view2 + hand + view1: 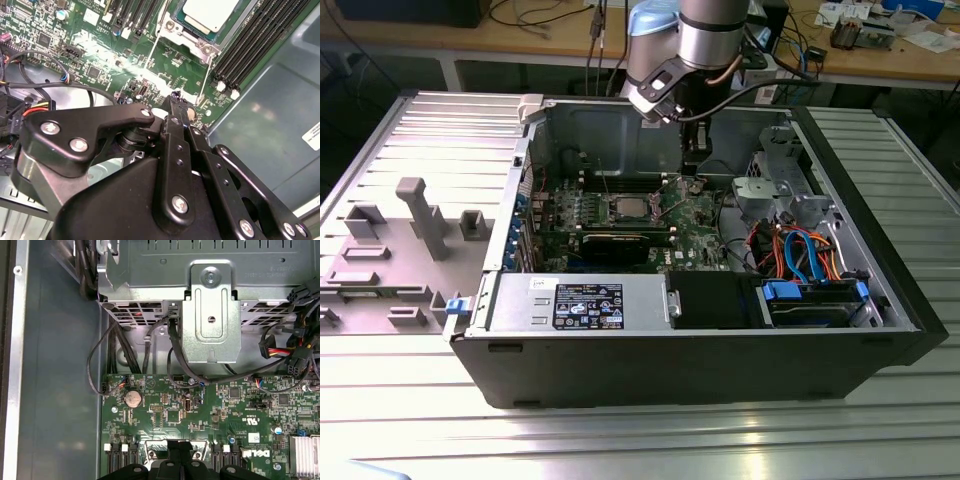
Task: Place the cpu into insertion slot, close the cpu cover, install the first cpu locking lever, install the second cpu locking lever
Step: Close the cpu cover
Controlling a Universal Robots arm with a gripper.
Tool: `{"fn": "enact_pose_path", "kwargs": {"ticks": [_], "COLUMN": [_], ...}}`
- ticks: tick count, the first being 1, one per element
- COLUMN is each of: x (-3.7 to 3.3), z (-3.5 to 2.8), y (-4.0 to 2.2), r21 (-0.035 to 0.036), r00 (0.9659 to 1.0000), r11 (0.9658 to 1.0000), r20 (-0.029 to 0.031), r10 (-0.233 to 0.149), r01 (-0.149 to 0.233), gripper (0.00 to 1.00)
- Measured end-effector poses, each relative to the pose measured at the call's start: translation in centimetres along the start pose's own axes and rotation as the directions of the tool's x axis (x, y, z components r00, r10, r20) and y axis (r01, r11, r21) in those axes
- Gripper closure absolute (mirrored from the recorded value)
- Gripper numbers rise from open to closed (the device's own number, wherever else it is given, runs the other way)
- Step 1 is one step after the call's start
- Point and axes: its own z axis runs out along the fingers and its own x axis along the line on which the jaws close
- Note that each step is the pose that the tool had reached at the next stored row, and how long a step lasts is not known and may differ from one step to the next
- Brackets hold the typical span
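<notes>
The cpu point(207, 11), a dull silver square, lies in the insertion slot point(172, 27) on the green motherboard; it is also seen in the exterior view as the cpu point(627, 207). I cannot tell the cpu cover apart from the slot's silver rim. Two thin wire levers point(154, 47) point(206, 75) run out from the slot across the board. My gripper point(176, 97) is shut with nothing between its black fingers, its tip just above the board near the levers' ends. In the exterior view the gripper point(693, 178) hangs to the right of the slot. In the first wrist view the gripper point(179, 446) points at the board.
Memory slots point(250, 45) flank the socket. A grey drive bracket point(210, 315) and loose cables point(100, 360) stand beyond the board, near a coin battery point(133, 398). The case wall point(270, 115) is close by. A power supply point(580, 305) and a drive bay point(815, 300) fill the case's front.
</notes>
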Motion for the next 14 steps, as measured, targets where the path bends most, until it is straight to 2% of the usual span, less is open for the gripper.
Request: {"fn": "enact_pose_path", "kwargs": {"ticks": [7, 14], "x": [0.00, -0.01], "z": [0.02, 0.04], "y": [0.29, 1.04], "r21": [0.0000, 0.0012], "r00": [1.0000, 1.0000], "r11": [1.0000, 1.0000], "r20": [0.0000, 0.0000], "r10": [0.000, 0.000], "r01": [0.000, 0.000], "gripper": [0.89, 0.89]}}
